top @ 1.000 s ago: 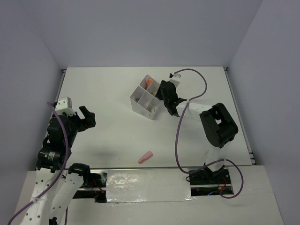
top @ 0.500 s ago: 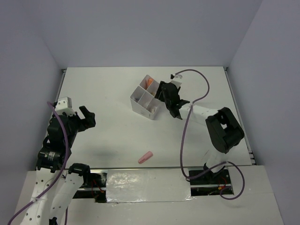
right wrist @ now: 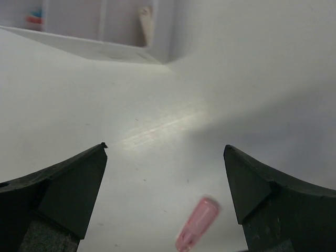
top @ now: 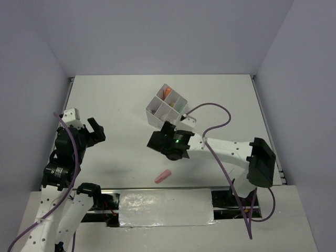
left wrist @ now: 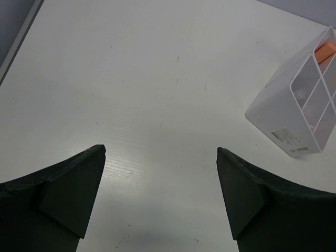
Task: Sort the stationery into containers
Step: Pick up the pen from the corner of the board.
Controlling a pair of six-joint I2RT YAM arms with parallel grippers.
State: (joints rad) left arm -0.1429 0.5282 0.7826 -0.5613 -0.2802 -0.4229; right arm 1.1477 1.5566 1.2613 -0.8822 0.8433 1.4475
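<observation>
One pink marker (right wrist: 197, 223) lies askew under the right tool (right wrist: 165, 152), jaws released; an off-centre close could flick it away.

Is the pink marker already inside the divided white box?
No, the pink marker lies on the bare table near the front edge, well apart from the divided box.

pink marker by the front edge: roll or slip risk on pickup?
Likely rolls: the pink marker looks round and tapered, lying flat on the smooth table, so a nudge may swing it in an arc. Probably light and stiff, being short and stubby. Its smooth body might slip unless jaws close squarely across it.
</observation>
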